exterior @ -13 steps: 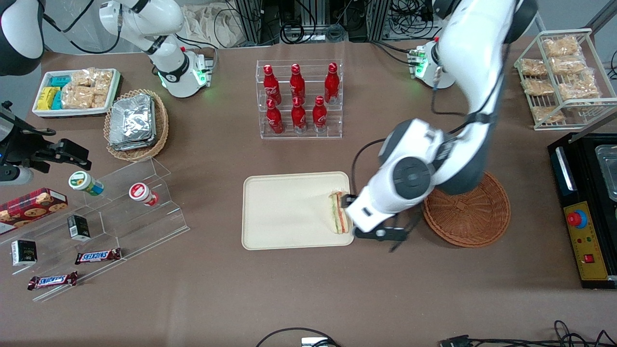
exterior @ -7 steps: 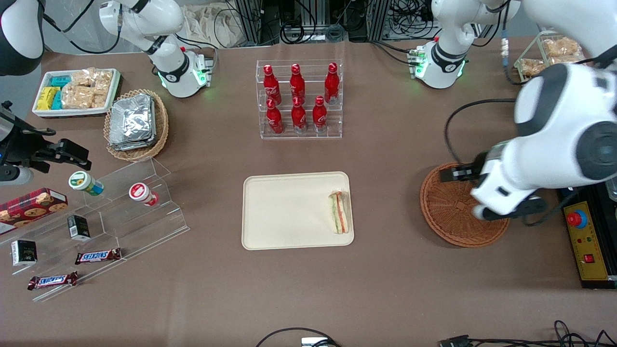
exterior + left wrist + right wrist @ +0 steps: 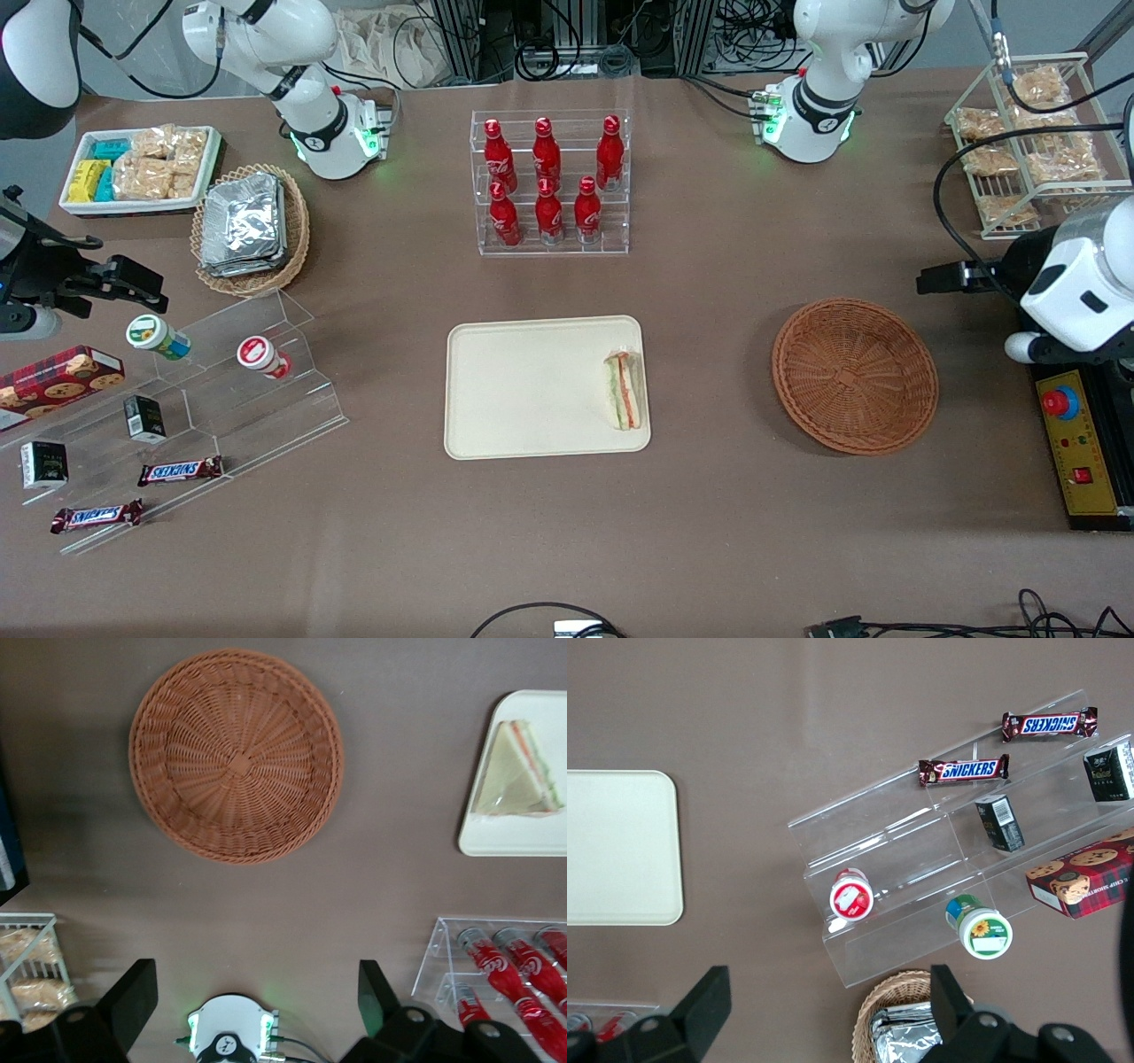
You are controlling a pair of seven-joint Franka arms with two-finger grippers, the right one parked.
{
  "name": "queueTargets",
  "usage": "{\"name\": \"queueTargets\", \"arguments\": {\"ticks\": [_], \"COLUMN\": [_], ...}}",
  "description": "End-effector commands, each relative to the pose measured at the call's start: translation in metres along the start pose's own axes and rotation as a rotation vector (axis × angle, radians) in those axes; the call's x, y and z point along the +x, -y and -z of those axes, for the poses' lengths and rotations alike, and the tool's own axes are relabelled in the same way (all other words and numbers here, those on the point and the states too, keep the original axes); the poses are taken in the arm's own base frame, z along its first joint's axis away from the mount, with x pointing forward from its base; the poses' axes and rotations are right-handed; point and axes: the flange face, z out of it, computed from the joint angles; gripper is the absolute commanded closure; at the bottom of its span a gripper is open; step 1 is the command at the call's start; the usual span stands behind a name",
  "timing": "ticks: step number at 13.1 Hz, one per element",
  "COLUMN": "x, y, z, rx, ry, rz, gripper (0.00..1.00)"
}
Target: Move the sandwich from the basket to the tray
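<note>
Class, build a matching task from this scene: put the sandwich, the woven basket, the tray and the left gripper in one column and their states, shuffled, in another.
1 sandwich
2 basket
3 tray
4 left gripper

a open, holding nothing, high above the table
b empty
c lying on the tray near one short edge
d holds the sandwich

Pairs: 1-c, 2-b, 3-d, 4-a

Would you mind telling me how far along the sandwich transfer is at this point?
It looks done: the sandwich lies on the tray, at its edge nearest the basket, which holds nothing. Nothing is in hand: the pincer is open and empty, high above the table toward the working arm's end. No step of the job appears left.
</note>
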Motion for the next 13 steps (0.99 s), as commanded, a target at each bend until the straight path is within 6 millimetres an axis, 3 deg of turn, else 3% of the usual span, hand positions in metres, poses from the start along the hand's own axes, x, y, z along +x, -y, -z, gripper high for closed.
{"name": "queueTargets", "arguments": {"ticks": [1,6,13], "x": [-0.018,-0.052,-0.050], "y": [-0.004,-0.004,0.004], "z": [-0.017,-0.050,-0.029], "rx": [0.052,0.067,0.118], "ry": [-0.015,-0.147,-0.194], "rz": [-0.020,-0.035,-0.129], "gripper": [0.00,0.00,0.00]}}
